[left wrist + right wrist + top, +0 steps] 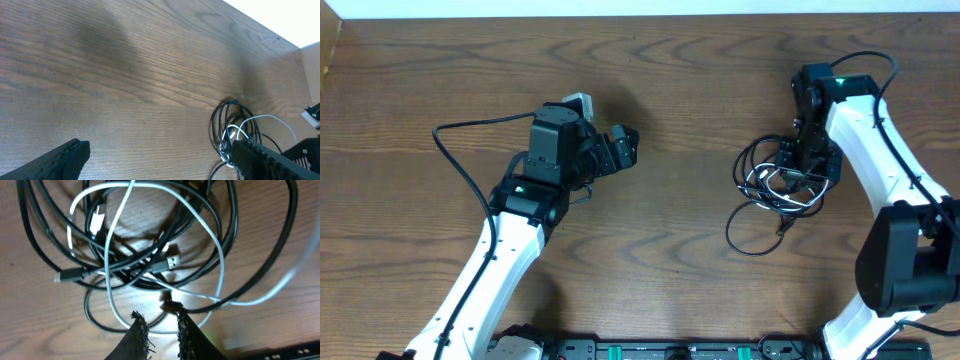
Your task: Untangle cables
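Black and white cables [772, 186] lie in one knotted heap on the right side of the wooden tabletop [670, 250], partly hidden overhead by the right arm [880, 150]. Right fingers [137, 335] stand nearly together at a black strand; whether they pinch it is unclear. Left fingers [55, 160] gape wide, well apart from the heap.

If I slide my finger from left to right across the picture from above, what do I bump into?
left pincer → tangled cables → right arm
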